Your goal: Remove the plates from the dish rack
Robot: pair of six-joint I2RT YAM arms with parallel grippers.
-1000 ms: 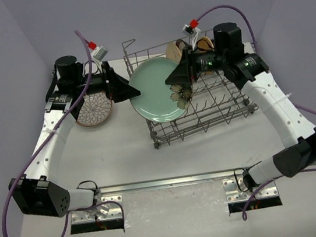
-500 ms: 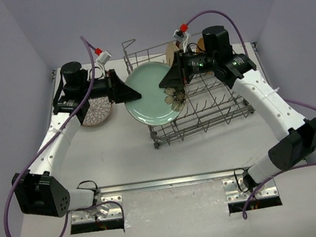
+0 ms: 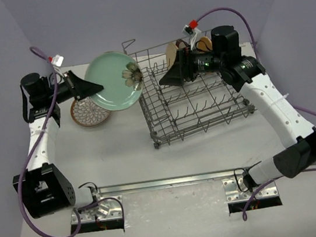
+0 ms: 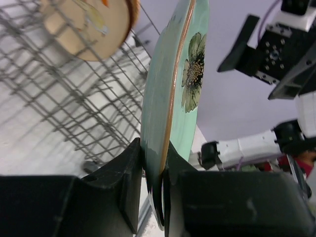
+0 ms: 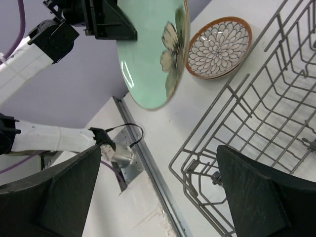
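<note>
in the top external view, the mint green plate (image 3: 114, 80) is held clear of the dish rack (image 3: 193, 99), tilted above the far left part of the table (image 3: 128, 158). its left rim is pinched by the pressed-together left end effector (image 3: 96, 87). just beside and below it, a patterned plate (image 3: 90, 111) lies flat on the table near the left edge. the right end effector (image 3: 165, 79) is seen over the far side of the rack, apart from the green plate and holding nothing. a tan plate (image 3: 173, 51) and another plate (image 3: 204, 42), partly hidden by the right wrist, are stood at the rack's far edge. in the left wrist view, the green plate's rim is seen clamped edge-on between the two black fingers (image 4: 126, 182), and the tan plate is seen upright among the rack wires. in the right wrist view, the right end effector's fingers (image 5: 64, 192) are spread wide, with only rack wire and table between them. the step in hand is judged to be the carrying of the green plate to a resting place on the table. next, the plate would need to be levelled and lowered onto or beside the patterned plate before the pinch is released. the right end effector could then be brought to the plates at the rack's far edge.
</note>
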